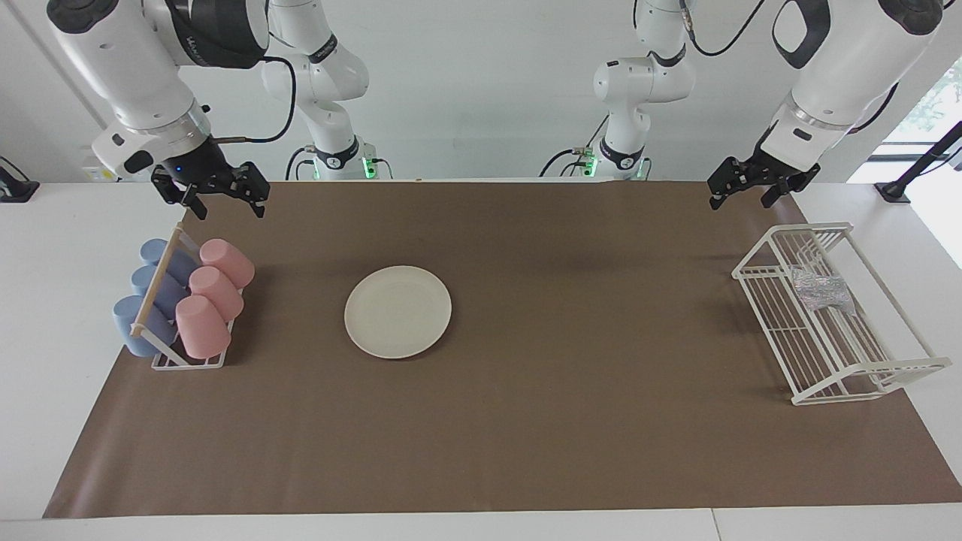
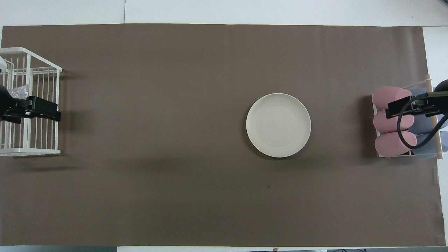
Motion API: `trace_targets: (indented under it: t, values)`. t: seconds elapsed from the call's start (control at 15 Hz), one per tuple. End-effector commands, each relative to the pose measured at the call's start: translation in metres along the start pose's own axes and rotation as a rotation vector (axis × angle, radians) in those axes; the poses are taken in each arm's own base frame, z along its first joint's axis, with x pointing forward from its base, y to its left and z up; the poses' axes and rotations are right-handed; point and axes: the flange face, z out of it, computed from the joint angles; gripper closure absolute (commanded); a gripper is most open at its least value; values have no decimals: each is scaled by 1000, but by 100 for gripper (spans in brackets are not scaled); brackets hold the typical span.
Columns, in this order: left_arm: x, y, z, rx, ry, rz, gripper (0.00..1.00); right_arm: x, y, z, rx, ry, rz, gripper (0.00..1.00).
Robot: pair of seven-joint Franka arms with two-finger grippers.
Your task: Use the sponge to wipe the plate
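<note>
Overhead view — plate [image 2: 278, 125] bare, sponge [image 2: 17, 92] racked

The scene is brightly and evenly lit from above, with extra daylight entering at a window [image 1: 936, 98] in the facing view's upper corner, where the picture washes out to white. Shadows are soft and faint: a thin dark crescent lies under the plate [image 1: 397, 311], and blurred patches fall on the brown mat [image 1: 526, 421] beside the wire basket [image 1: 827, 353] and the cup rack [image 1: 188, 361]. Both views are sharp across the mat, without glare, and its edges run straight.
</note>
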Motion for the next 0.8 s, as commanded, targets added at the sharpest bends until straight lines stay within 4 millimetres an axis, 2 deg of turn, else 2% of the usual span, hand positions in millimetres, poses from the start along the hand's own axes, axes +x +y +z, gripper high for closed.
trace_targets:
  t: [0.0,0.4,0.6,0.73]
  values:
    - [-9,-2,0,-7,20,1,0,2,-2,-2,-7,10,15,0]
    - [-6,-4,-2,-10,43,-9,0,1,-3,0,-7,6,31,0]
    - [-4,-6,-1,-9,60,-35,0,-2,-7,2,-14,-8,215,0]
    - [-1,-7,5,68,72,-55,0,-1,-14,2,-25,-6,315,0]
